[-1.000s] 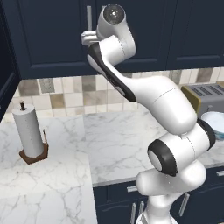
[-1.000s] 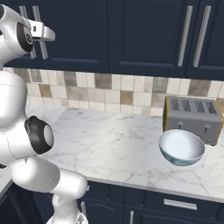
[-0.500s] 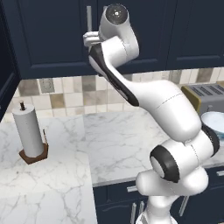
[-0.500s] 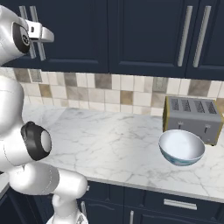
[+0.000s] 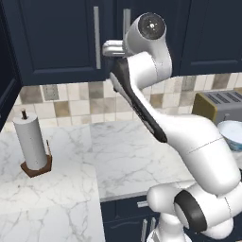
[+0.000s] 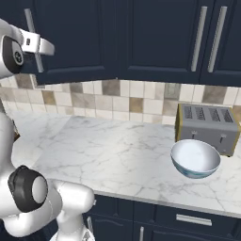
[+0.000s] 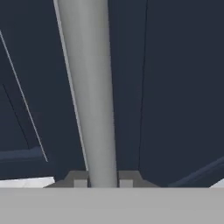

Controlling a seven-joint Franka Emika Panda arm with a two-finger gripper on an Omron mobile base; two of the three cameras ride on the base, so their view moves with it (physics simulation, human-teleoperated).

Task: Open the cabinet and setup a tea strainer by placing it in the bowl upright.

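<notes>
Kitchen: navy cabinets are sitting over a beige and grey tile backsplash, with a white marble worktop (image 6: 117, 150) running underneath.
Cabinet: the dark navy wall cabinet (image 5: 56, 42) is hanging above the back edge of the worktop, and the right-hand door of the pair is looking partly open and the left one shut in the base views. Two long vertical silver bars are sitting side by side where the doors meet.
Handle: the right-hand bar, the handle (image 7: 87, 92), is running straight up the middle of the hand view, slightly tilted, with dark door panel on both sides of it.
End effector: the end effector (image 7: 103, 180) is reaching up at cabinet height and its two finger tips are sitting tight against either side of that bar, so it's pinching the handle, jaws nearly closed. In the left base view the hand (image 5: 115, 48) is pressing right up by the door seam.
Arm: the white arm is stretching up from the base to the cabinet, elbow bending out over the worktop.
Bowl: the pale bluish-white bowl (image 6: 195, 159) is sitting upright near the front edge of the worktop toward its right end, just in front of the toaster, nothing inside it as far as I can see.
Toaster: the silver toaster (image 6: 208, 127) is sitting against the backsplash at the right end.
Paper towel: the paper towel roll (image 5: 31, 144) is standing upright on its brown base on the left part of the worktop, well apart from the bowl.
</notes>
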